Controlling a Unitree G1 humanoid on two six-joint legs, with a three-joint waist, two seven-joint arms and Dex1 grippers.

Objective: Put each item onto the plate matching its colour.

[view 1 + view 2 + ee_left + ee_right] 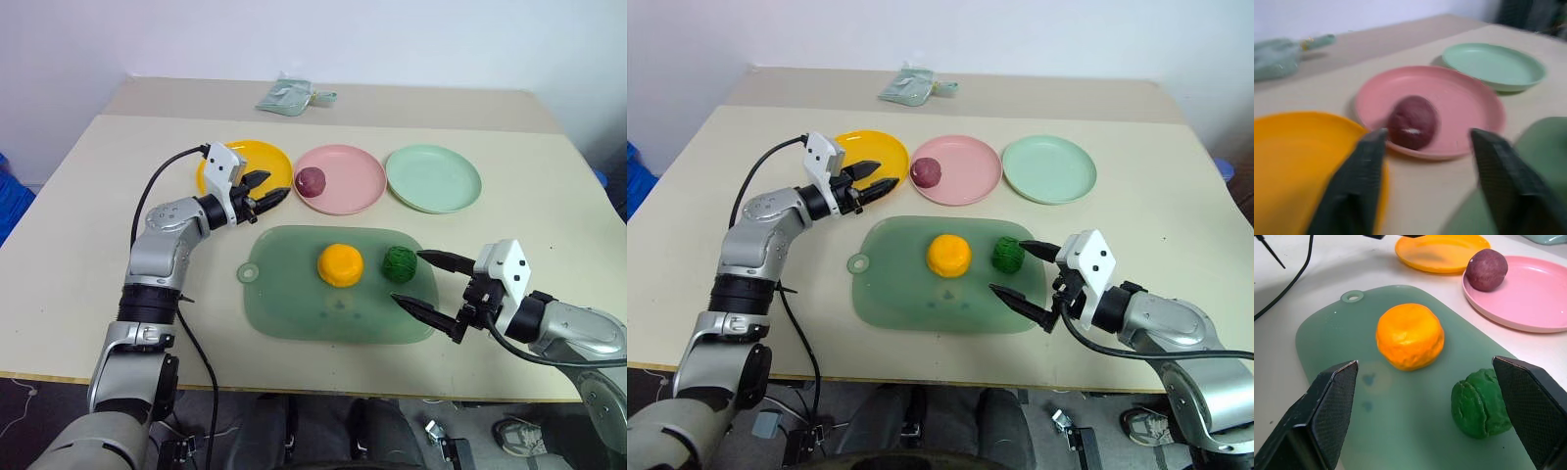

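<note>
While end effectors [266, 192] gape, maroon ball [311, 180] on pink plate [353, 186]

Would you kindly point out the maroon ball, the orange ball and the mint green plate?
maroon ball [311, 180], left eye view, centre of its top surface.
orange ball [1410, 336], right wrist view, middle of its upper face.
mint green plate [433, 178], left eye view, bare middle of its dish.

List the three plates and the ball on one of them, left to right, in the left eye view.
Yellow-orange plate → maroon ball → pink plate → mint green plate.
</note>
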